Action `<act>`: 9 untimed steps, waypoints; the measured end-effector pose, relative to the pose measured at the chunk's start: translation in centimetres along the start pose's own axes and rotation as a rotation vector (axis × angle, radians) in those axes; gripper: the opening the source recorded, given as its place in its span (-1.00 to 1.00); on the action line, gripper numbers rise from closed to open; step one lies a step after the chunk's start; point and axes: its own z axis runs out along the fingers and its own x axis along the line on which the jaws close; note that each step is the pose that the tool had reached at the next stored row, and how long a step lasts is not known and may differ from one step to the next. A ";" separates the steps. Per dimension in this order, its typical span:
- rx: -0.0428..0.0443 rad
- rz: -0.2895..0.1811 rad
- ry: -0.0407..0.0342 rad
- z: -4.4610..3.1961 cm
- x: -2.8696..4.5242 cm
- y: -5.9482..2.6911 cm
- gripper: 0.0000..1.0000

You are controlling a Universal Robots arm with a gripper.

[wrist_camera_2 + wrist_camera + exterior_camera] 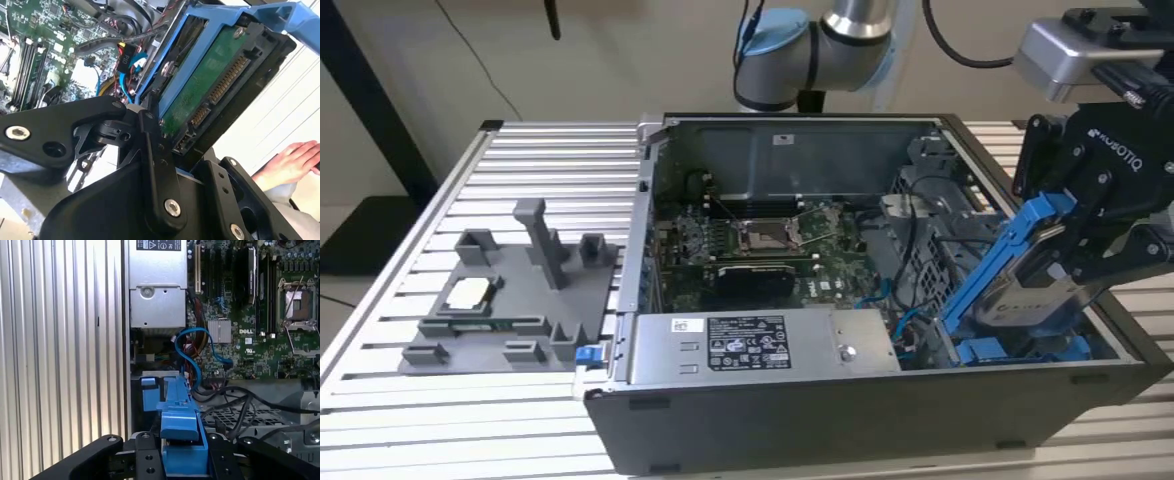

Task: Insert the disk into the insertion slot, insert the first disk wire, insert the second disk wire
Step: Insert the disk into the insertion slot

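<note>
Silver robot arm [843,50] with pale blue joint caps [771,35] and black cables [947,45]. Matte black gripper [1083,262] with white lettering, jointed link jaws studded with silver screws [172,207], and a grey camera box [1074,50] at the wrist.

end effector [1075,262] grips disk [1025,292] | tilted over insertion slot [994,351] | exterior view's right

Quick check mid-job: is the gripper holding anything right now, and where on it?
Yes. The gripper is shut on the disk, gripping its blue carrier frame near one end; the disk hangs tilted over the open case.
</note>
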 end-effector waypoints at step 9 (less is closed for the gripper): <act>0.0000 0.000 -0.0002 1.62 0.10 -0.05 -0.35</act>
